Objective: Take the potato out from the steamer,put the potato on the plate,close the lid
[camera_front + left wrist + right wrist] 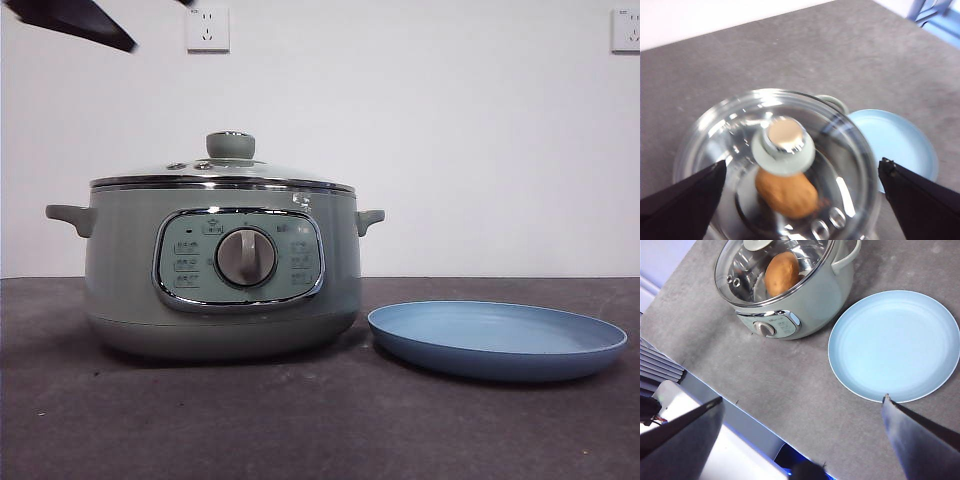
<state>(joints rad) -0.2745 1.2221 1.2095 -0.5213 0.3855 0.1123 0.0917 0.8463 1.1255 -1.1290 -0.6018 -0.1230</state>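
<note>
Above the pot (775, 170) hung my left pincer (800, 200), its two dark jaws spread wide to either side of the lid (730, 130) and gripping nothing. Only the jaws' inner edges showed in my left wrist view; the rest ran off the bottom corners. The lid's pale green knob (783, 146) sat between them, well below and untouched. Through the glass I could make out the potato (786, 194), golden-brown and partly covered by the knob, with glare streaking the glass around it. The whole picture was soft, so the small holes near the lid's rim were hard to read.

My right pincer (800, 440) was held high and back over the near edge of the table (790, 390), jaws wide apart and empty too. From there I saw the pot with its dial (764, 329) turned toward me, the potato (781, 273) lying inside under the closed lid, and the light-blue plate (895, 345) just beside the pot, bare. The far part of the lid was cut off by the frame.

From the front, the potato was hidden by the pot's wall (220, 270). The lid (225, 172) sat flat on the rim. One black arm tip (75, 20) poked in at the top corner; I could not tell from that view alone which arm it was.
</note>
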